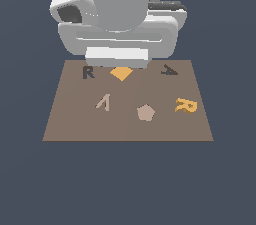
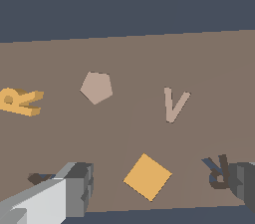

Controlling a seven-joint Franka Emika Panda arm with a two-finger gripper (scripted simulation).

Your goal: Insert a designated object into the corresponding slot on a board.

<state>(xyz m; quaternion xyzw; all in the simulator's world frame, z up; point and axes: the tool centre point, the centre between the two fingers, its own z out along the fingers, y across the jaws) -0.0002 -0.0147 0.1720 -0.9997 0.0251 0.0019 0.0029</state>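
The R block (image 1: 186, 105) lies flat on the board (image 1: 70, 124), near the edge on the exterior view's right, nothing gripping it. Beside it sit a pink pentagon (image 1: 145, 113) and a pink V (image 1: 104, 102). Farther back, the pincer (image 2: 162, 188) hangs over an orange diamond (image 1: 121, 73), fingers (image 2: 74, 188) spread and empty. The R slot (image 1: 88, 72) lies just beside the diamond; an A recess (image 1: 169, 70) lies opposite.

Board (image 1: 75, 124): flat, open from above, all pieces low and well apart. Orange R block (image 1: 186, 105): near the exterior view's right edge, bare board on every side; nearest neighbour the pink pentagon (image 1: 145, 113). R-shaped recess (image 1: 88, 72): far corner, uncovered, flanked by the orange diamond (image 1: 121, 73). Pale V shape (image 1: 104, 102): between block and recess. Gripper (image 2: 154, 188): fingers spread, straddling the diamond, one finger (image 2: 246, 188) beside the recess.
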